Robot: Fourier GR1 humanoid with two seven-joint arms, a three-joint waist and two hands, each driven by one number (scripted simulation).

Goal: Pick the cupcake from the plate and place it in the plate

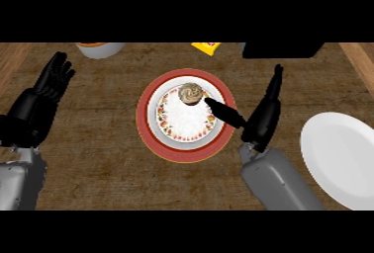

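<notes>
Brown-frosted cupcake (pixel 191 93) sits at the far edge of the red-rimmed plate (pixel 150 106); right hand (pixel 259 116) released, thumb just touching it. Left hand (pixel 45 86) rests open, far left. White plate (pixel 343 158) lies right.

The brown wood-grained tabletop (pixel 102 148) carries a red-rimmed plate (pixel 187 115) at its middle, a plain white plate (pixel 343 158) at the right edge, and a yellow packet (pixel 207 47) at the far side.

The brown, wood-grained counter top (pixel 110 163) carries three things along its far edge: a round pale cup with an orange rim (pixel 100 49) far left, a yellow packet (pixel 207 47) centre, a black box (pixel 281 50) right.
</notes>
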